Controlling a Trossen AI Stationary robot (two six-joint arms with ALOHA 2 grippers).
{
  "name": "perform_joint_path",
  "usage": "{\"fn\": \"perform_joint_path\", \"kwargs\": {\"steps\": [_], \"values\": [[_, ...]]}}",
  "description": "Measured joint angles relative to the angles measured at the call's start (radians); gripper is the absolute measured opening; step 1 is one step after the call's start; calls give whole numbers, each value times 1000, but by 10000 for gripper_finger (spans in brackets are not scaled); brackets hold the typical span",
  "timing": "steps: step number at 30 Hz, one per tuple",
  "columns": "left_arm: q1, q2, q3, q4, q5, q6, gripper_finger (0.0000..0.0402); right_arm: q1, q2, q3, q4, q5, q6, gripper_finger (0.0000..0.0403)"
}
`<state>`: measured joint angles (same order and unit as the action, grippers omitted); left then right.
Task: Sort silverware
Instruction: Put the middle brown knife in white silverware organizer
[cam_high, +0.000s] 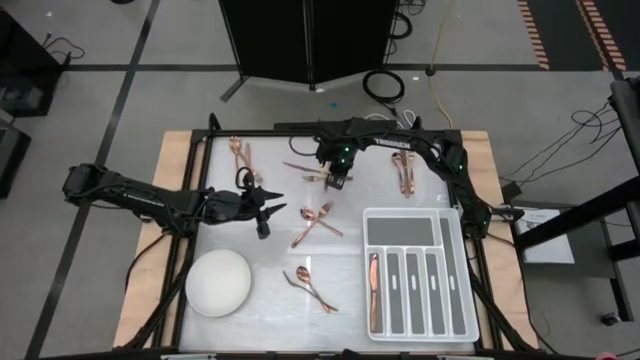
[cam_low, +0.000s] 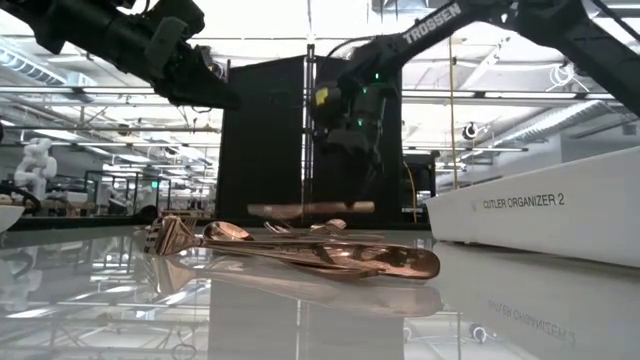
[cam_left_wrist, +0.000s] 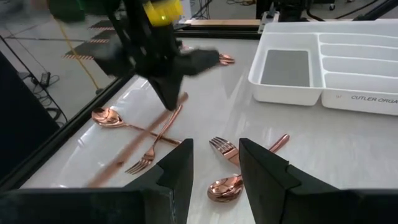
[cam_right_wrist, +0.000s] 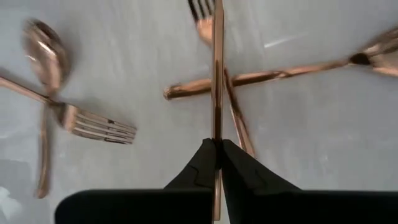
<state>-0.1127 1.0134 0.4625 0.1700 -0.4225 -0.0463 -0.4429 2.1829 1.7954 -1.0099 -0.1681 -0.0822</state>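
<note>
Copper silverware lies in small heaps on the white table: at the far left (cam_high: 240, 152), the far right (cam_high: 405, 172), the centre (cam_high: 318, 220) and the near middle (cam_high: 310, 288). One piece lies in the grey divided tray (cam_high: 373, 290). My right gripper (cam_high: 337, 180) is over the far middle, above crossed pieces (cam_right_wrist: 249, 78), and is shut on one slim copper piece (cam_low: 300, 208). My left gripper (cam_high: 264, 212) hovers open left of the centre heap, with a fork and spoon (cam_left_wrist: 227, 168) on the table ahead of its fingers. My right gripper pinches the slim copper piece between its two fingers near one end (cam_right_wrist: 216, 134), coming from above and pointing down. The fingers lie across it, and most of its length juts out to one side. It hangs about level and clear of the table (cam_low: 310, 208).
The grey divided tray (cam_high: 452, 300) fills the near right of the table. A white round bowl (cam_high: 218, 283) sits at the near left. A black frame edges the table. A small heap of copper silverware lies between the bowl and the tray.
</note>
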Motion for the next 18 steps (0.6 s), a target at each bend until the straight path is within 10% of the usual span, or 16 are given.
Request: {"fn": "perform_joint_path", "kwargs": {"steps": [18], "values": [[0, 0, 0, 2, 0, 0, 130, -12, -16, -186, 114, 3, 44, 14]]}}
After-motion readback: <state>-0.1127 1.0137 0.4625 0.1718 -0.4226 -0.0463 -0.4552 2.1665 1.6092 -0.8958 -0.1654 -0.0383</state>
